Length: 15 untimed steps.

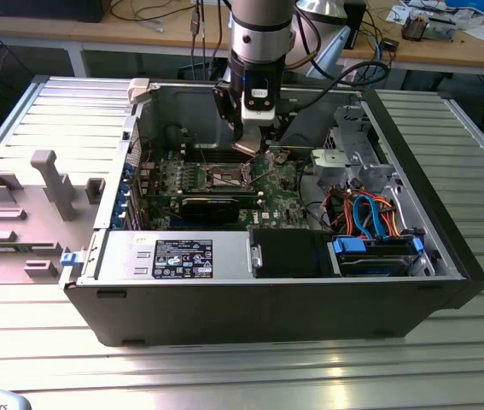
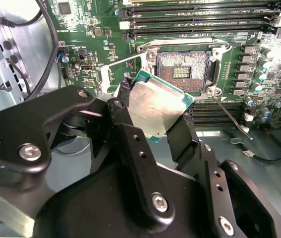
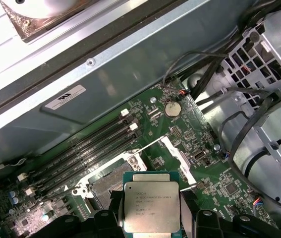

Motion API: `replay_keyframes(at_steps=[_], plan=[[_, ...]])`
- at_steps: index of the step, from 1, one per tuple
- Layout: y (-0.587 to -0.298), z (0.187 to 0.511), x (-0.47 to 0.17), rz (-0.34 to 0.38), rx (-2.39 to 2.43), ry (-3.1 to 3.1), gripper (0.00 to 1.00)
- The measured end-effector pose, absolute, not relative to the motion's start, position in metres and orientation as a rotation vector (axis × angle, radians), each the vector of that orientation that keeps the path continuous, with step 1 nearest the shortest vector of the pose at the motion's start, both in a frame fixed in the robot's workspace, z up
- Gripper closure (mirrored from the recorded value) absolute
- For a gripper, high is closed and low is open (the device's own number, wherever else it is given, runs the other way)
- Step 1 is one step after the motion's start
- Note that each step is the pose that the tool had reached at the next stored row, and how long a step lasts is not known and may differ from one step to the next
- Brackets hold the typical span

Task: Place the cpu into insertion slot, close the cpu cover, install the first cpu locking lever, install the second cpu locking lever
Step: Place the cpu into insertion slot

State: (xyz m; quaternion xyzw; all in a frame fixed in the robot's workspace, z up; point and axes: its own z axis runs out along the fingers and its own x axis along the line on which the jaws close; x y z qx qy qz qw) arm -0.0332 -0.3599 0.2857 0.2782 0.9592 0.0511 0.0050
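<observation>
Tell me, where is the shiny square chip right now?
In the second wrist view, the claw grips the cpu right beside the open insertion slot on the green board, not yet in it.

cpu (image 2: 160, 106): two edges are covered by the fingers (image 2: 124, 119) of the gripper (image 2: 152, 114) clamped on it; in the exterior view it is small but can be made out.
insertion slot (image 3: 108, 183): in the first wrist view, one part lies behind the cpu.
cpu cover (image 3: 179, 157): one end runs behind the cpu.
arm (image 1: 261, 34): cut off by the exterior view's upper edge.
green circuit board (image 1: 280, 184): the near strip is hidden behind the case's black box (image 1: 288, 252).
</observation>
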Motion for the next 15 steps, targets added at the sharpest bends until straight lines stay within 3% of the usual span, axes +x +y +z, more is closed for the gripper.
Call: replay_keyframes(at_steps=[15], plan=[[-0.3599, 0.2853, -0.0333, 0.16, 0.913, 2.99, 0.46]])
